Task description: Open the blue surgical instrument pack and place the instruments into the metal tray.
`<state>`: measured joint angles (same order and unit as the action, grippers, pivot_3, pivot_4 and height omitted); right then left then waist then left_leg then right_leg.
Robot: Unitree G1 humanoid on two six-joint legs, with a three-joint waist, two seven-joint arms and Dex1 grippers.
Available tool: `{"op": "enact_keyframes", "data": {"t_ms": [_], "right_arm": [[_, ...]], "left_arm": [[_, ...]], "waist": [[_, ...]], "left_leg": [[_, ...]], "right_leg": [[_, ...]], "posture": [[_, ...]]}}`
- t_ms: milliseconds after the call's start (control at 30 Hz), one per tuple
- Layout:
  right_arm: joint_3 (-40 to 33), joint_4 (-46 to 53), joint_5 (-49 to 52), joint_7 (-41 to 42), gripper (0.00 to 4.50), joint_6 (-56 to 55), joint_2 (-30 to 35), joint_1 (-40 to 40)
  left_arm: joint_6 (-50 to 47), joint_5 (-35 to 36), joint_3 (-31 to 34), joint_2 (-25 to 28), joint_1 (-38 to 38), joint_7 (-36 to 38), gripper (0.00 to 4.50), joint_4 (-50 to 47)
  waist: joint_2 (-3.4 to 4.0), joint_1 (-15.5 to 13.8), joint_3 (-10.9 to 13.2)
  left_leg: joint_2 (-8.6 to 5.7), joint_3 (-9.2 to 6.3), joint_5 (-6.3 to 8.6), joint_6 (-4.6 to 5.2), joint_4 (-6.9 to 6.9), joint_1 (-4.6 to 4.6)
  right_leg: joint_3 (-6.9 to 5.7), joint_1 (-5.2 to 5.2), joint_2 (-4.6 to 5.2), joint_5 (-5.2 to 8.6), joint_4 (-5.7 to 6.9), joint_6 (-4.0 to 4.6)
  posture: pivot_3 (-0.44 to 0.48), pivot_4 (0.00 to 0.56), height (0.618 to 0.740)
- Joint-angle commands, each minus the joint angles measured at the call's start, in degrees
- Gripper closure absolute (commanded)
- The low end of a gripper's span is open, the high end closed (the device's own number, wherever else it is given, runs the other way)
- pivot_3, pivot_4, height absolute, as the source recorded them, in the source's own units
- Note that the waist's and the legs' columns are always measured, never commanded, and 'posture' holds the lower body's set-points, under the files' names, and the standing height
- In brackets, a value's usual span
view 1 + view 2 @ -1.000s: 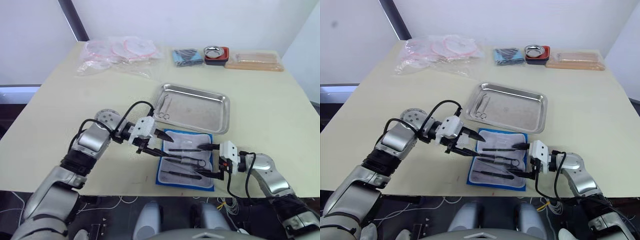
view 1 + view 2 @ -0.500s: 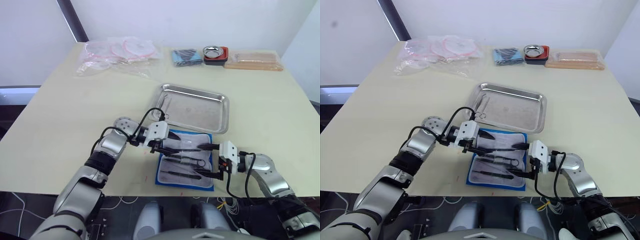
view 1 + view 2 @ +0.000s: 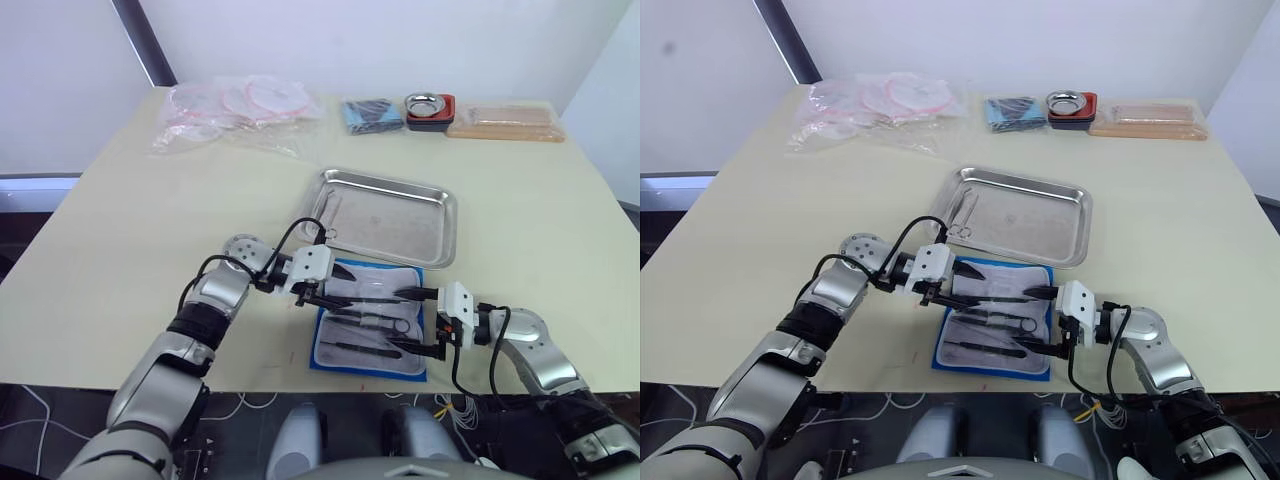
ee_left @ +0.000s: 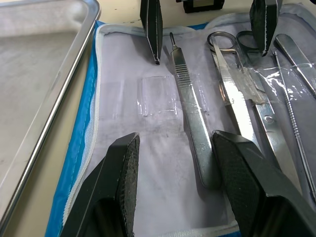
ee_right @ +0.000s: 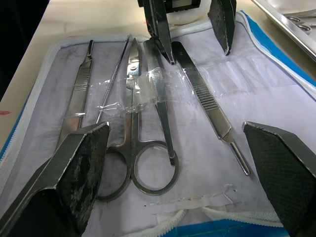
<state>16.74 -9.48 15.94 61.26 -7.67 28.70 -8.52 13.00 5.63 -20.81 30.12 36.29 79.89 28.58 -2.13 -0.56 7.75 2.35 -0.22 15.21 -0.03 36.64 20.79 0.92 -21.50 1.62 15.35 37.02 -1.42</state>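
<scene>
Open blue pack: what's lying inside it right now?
On the pack's pale lining: ring-handled scissors, a flat-handled tool, a thin probe and another flat tool, some under clear strips. Both claws, left and right, hover open over it, covering parts.

One pack [image 3: 370, 320], one tray [image 3: 385, 216], five instruments [image 5: 148, 123] in pack.

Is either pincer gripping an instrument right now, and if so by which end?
Neither. Both the left pincer and the right pincer are open above the opened blue surgical instrument pack, with the instruments lying on its lining.
</scene>
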Motion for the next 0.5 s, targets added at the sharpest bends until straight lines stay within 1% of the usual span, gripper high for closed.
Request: {"op": "enact_keyframes", "data": {"t_ms": [33, 100, 133, 167, 200, 233, 267, 300, 333, 500], "right_arm": [[3.8, -6.6, -7.2, -1.4, 0.00, 4.5, 1.2, 3.6], [3.8, -6.7, -7.2, -1.5, 0.00, 4.5, 1.2, 3.6], [3.9, -6.7, -7.2, -1.5, 0.00, 4.5, 1.2, 3.5], [3.9, -6.8, -7.2, -1.5, 0.00, 4.5, 1.3, 3.6], [3.9, -6.8, -7.2, -1.5, 0.00, 4.4, 1.3, 3.6], [3.9, -6.7, -7.2, -1.5, 0.00, 4.4, 1.3, 3.6], [3.9, -6.8, -7.3, -1.6, 0.00, 4.4, 1.3, 3.6], [4.0, -6.8, -7.3, -1.6, 0.00, 4.3, 1.3, 3.6], [4.0, -6.8, -7.3, -1.6, 0.00, 4.3, 1.3, 3.6], [4.1, -6.8, -7.2, -1.5, 0.00, 4.3, 1.2, 3.6]], "left_arm": [[0.1, -0.6, 0.5, 0.3, 0.2, 1.1, 1.99, 0.5], [-0.6, 0.0, 0.5, 0.4, -0.1, 2.4, 2.53, 0.1], [-1.0, 0.1, 0.4, 0.6, -0.3, 2.9, 2.61, 0.0], [-1.4, 0.2, 0.2, 0.7, -0.5, 3.6, 3.23, -0.3], [-1.5, 0.2, 0.1, 0.8, -0.6, 4.1, 3.59, -0.4], [-1.6, 0.1, 0.1, 0.8, -0.7, 4.5, 4.07, -0.5], [-1.7, 0.2, 0.3, 0.8, -0.6, 4.5, 4.12, -0.5], [-1.9, 0.3, 0.5, 0.7, -0.5, 4.5, 4.43, -0.6], [-2.2, 0.4, 0.6, 0.6, -0.4, 4.5, 4.50, -0.6], [-4.1, -0.1, 1.0, 0.7, 0.3, 3.8, 4.50, -1.7]], "waist": [[0.02, 0.0, 0.0], [0.03, 0.0, 0.0], [0.03, 0.0, -0.1], [0.02, 0.0, -0.1], [0.02, 0.1, -0.1], [0.02, 0.1, -0.1], [0.02, 0.1, -0.1], [0.02, 0.1, -0.1], [0.02, 0.1, -0.1], [0.01, 0.2, -0.1]], "left_leg": [[0.00, 0.00, 0.00, 0.00, 0.00, -0.01], [0.01, -0.01, 0.00, 0.00, 0.00, -0.01], [0.01, 0.00, 0.00, 0.00, 0.00, -0.01], [0.02, -0.01, 0.00, 0.00, 0.00, -0.01], [0.02, -0.01, 0.00, 0.00, 0.00, -0.01], [0.02, 0.00, 0.00, 0.00, 0.00, -0.01], [0.02, 0.00, 0.00, 0.00, 0.00, -0.01], [0.02, -0.01, 0.00, 0.00, 0.00, -0.01], [0.02, -0.01, 0.00, 0.00, 0.00, -0.02], [0.02, -0.01, 0.00, 0.00, 0.00, -0.01]], "right_leg": [[0.01, 0.00, -0.01, 0.00, 0.01, 0.00], [0.01, 0.00, -0.03, 0.00, 0.01, 0.00], [0.01, 0.00, -0.04, -0.01, 0.02, 0.00], [0.01, 0.00, -0.04, -0.01, 0.02, 0.00], [0.01, 0.00, -0.04, -0.01, 0.02, 0.00], [0.01, 0.00, -0.04, 0.00, 0.02, 0.00], [0.01, 0.00, -0.04, 0.00, 0.02, 0.00], [0.01, 0.00, -0.05, 0.00, 0.02, 0.00], [0.02, 0.00, -0.05, 0.00, 0.02, 0.00], [0.02, 0.00, -0.05, 0.00, 0.02, 0.00]], "posture": [[0.000, 0.150, 0.740], [0.000, 0.150, 0.740], [0.000, 0.150, 0.740], [0.000, 0.150, 0.740], [0.000, 0.150, 0.740], [0.000, 0.150, 0.740], [0.000, 0.150, 0.740], [0.000, 0.150, 0.740], [0.000, 0.150, 0.740], [0.000, 0.150, 0.740]]}}
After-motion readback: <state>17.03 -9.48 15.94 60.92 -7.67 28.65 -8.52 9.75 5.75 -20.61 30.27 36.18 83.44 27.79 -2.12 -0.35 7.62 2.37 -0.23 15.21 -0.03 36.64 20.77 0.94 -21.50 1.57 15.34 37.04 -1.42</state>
